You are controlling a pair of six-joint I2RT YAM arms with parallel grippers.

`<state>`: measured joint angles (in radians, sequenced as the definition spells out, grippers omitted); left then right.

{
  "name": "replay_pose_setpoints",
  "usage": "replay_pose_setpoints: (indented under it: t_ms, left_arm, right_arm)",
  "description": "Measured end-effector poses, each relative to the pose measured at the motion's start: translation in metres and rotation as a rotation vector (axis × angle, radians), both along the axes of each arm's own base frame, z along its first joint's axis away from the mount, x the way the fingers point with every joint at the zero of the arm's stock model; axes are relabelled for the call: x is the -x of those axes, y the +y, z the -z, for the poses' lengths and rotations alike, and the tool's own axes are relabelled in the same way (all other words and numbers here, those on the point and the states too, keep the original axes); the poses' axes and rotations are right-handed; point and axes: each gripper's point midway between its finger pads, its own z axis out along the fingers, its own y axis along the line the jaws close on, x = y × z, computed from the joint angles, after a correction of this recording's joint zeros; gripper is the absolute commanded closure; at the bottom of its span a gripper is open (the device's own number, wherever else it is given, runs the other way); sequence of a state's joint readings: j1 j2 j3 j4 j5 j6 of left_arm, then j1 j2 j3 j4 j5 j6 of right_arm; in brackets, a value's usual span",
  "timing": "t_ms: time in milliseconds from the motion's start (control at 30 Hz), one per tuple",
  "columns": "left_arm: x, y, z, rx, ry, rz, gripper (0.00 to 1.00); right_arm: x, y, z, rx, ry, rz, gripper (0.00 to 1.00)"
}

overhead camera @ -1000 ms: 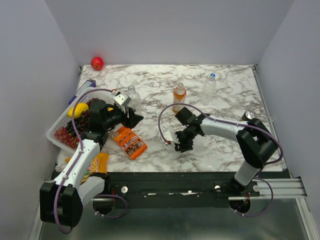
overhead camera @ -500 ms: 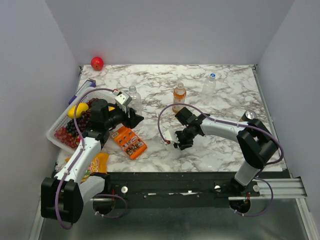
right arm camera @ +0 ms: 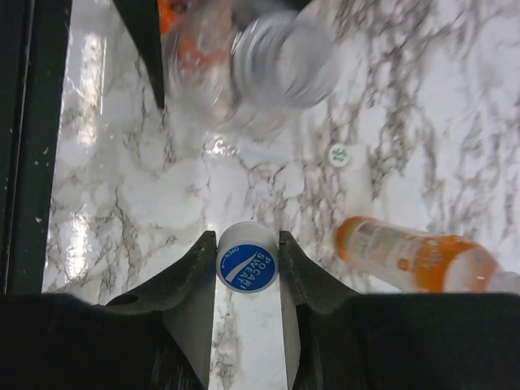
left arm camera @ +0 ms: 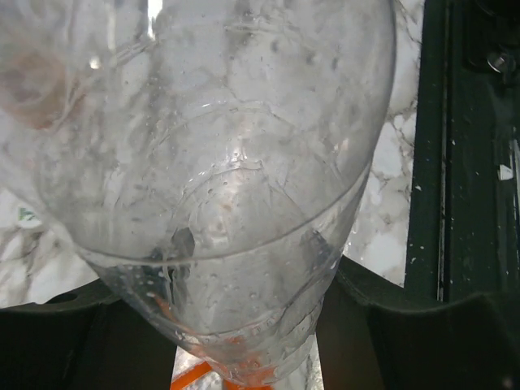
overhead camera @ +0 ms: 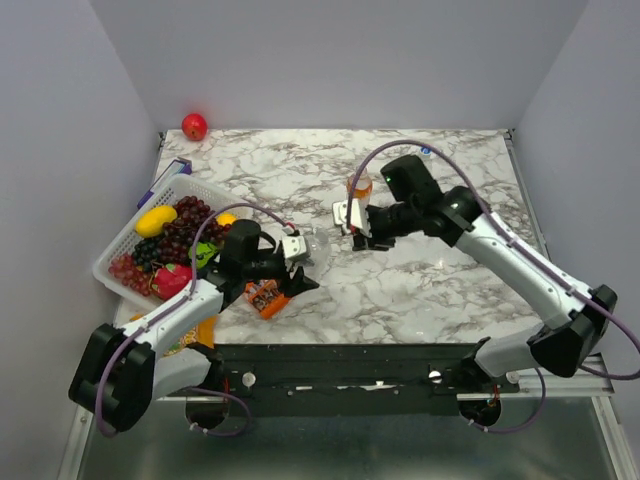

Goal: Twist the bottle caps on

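Observation:
My left gripper (overhead camera: 303, 272) is shut on a clear, uncapped bottle (left arm camera: 219, 162) near the table's front. The bottle fills the left wrist view. In the right wrist view its open mouth (right arm camera: 280, 61) faces up, ahead of my right gripper. My right gripper (right arm camera: 248, 268) is shut on a blue cap (right arm camera: 247, 266) and hangs raised over the table middle (overhead camera: 360, 225). A whitish cap (right arm camera: 338, 154) lies on the marble. The orange bottle (overhead camera: 358, 186) stands behind my right gripper. A second clear bottle with a blue cap (overhead camera: 424, 152) stands at the back right, partly hidden by the arm.
A white basket (overhead camera: 112, 262) of fruit sits at the left edge. An orange packet (overhead camera: 265, 297) lies under my left gripper, and a yellow packet (overhead camera: 200, 328) lies at the front left. A red apple (overhead camera: 194, 126) rests in the back left corner.
My left arm carried the clear bottle from the back left to the front centre. My right arm lifted off the table and moved back with the blue cap.

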<state>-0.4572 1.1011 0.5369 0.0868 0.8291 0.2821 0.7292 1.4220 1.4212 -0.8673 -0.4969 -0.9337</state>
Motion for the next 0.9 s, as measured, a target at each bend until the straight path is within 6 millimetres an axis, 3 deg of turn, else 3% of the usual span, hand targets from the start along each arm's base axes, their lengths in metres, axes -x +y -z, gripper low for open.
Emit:
replay_pose_setpoints:
  t_ms: [67,267,400,633,900]
  left_arm:
    - [0.011,-0.01,0.013,-0.018,0.014,0.058,1.0]
    - [0.015,-0.028,0.026,-0.023,-0.019,0.142,1.0]
    - [0.014,-0.033,0.022,-0.013,-0.063,0.159,1.0]
    - [0.016,-0.036,0.021,-0.013,-0.081,0.176,1.0]
    - [0.022,-0.041,0.019,-0.018,-0.103,0.212,1.0]
  right_arm:
    - [0.008,0.0,-0.038,-0.06,-0.024,-0.013,0.75]
    - [0.028,0.006,-0.102,-0.154,-0.009,-0.092,0.74]
    - [0.034,0.014,-0.098,-0.141,0.031,-0.139,0.73]
    - [0.047,0.022,-0.063,-0.064,0.087,-0.205,0.72]
    - [0.042,0.025,-0.05,-0.034,0.054,-0.205,0.72]
